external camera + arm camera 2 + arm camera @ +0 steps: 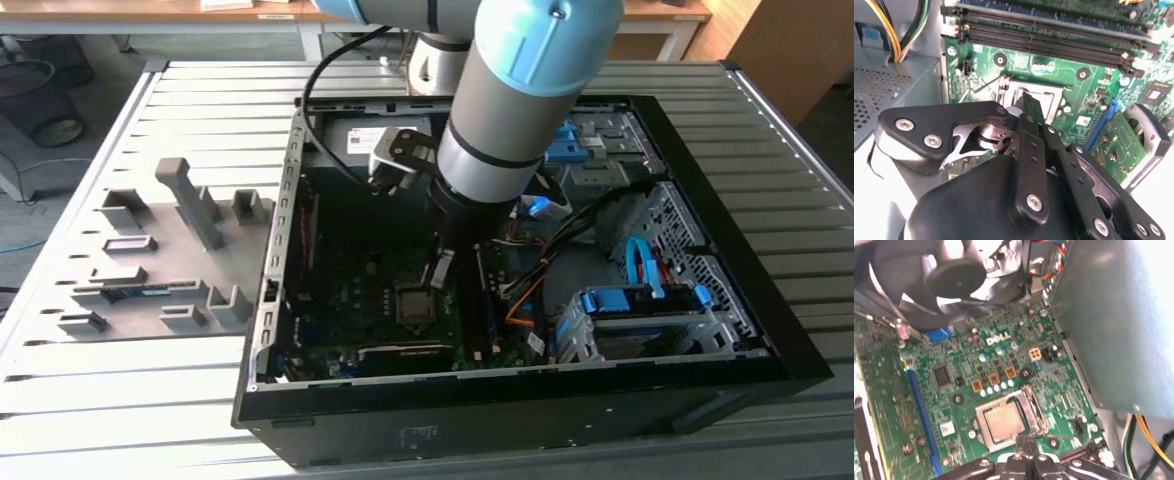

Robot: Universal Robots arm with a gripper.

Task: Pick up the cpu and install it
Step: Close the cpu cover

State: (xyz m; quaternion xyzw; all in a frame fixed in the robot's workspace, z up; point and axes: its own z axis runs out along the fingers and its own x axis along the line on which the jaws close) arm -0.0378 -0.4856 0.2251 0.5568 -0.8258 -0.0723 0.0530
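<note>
Slatted grey metal forms the bench under an open black computer case, with workroom tables beyond at the top of the exterior view. Low in the middle of the first wrist view, the small square cpu with its pale silvery metal top lies flat inside the steel-framed socket on the green motherboard; it looks seated, though I cannot be sure it is fully home. I'd judge it light, stiff and smooth-faced, with a fragile underside, so best taken by two opposite edges and kept level. The black end effector hangs just over the socket's near edge, its fingertips drawn close together with nothing visibly between them. In the second wrist view the end effector's linkage covers most of the socket, and the black memory slots run across the top. A black fan blurs the upper left of the first wrist view. The arm's grey forearm hides the case's middle.
</note>
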